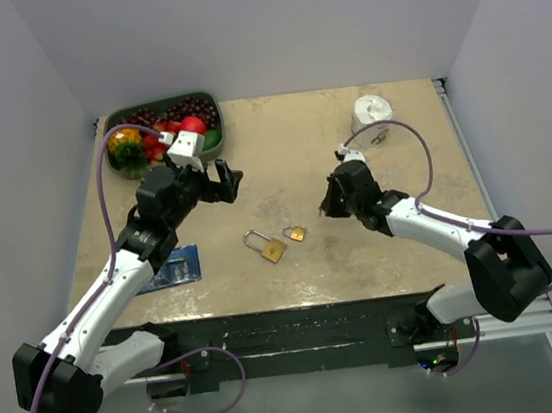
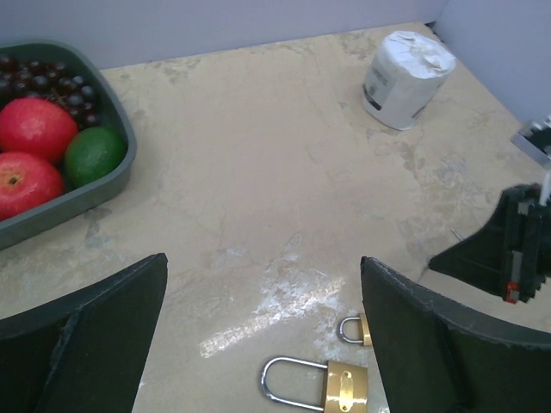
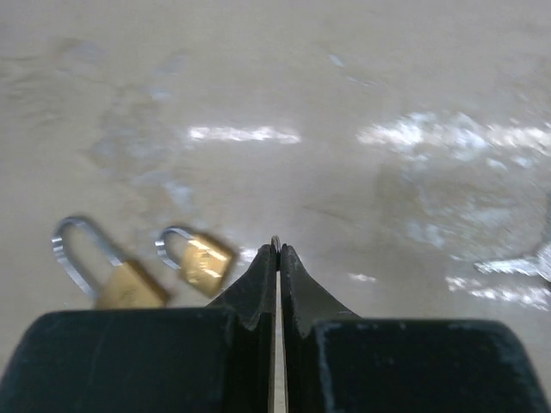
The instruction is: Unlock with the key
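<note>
Right end effector (image 3: 277, 249) is pressed together on the key (image 3: 275, 242), only a thin silvery edge of it showing at the tips. It is near the smaller brass padlock (image 3: 200, 261) and the larger brass padlock (image 3: 129, 286), which lie on the desk (image 3: 344, 103). Left end effector (image 2: 263, 261) hangs wide apart, holding nothing, with the 2 padlocks lying below it.

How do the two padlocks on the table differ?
The big padlock has a larger body than the small padlock. The big padlock's shackle is long, the small padlock's short. The big padlock lies toward the left arm, the small padlock toward the right arm. Both are brass, lying flat.
</note>
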Motion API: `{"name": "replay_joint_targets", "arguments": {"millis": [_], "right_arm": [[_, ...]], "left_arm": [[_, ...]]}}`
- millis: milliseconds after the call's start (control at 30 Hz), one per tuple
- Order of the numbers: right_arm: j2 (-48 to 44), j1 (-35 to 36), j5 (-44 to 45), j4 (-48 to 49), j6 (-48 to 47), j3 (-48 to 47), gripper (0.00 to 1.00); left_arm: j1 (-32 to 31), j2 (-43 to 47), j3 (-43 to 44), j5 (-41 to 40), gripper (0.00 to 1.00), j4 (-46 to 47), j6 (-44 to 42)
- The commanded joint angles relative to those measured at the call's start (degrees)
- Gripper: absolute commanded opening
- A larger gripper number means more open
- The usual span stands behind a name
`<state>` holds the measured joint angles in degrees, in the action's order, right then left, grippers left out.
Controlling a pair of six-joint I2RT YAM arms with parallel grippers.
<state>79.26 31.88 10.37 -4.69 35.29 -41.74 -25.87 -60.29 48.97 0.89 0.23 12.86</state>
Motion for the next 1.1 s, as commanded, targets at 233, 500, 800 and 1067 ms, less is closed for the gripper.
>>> {"name": "replay_joint_targets", "arguments": {"millis": [233,500,800,1067], "right_arm": [[0.7,0.3,-43.2,8.2,-6.0,-17.1,0.0],[-1.9,0.3,-48.3,7.4,-3.2,-19.8,0.0],[-4.3,0.3,-45.6,9.3,2.5,-18.1,0.0],[-5.8,0.3,-39.7,9.3,9.2,-16.8,0.0]], "left_arm": [[0.3,-2.4,-4.6,42.8,0.98,22.8,4.2],[0.2,-2.4,-5.0,40.6,0.98,21.6,0.9],[-1.5,-2.8,-5.3,32.1,0.98,16.5,-4.8],[-2.3,-2.2,-6.2,21.9,0.91,16.1,-4.1]]}}
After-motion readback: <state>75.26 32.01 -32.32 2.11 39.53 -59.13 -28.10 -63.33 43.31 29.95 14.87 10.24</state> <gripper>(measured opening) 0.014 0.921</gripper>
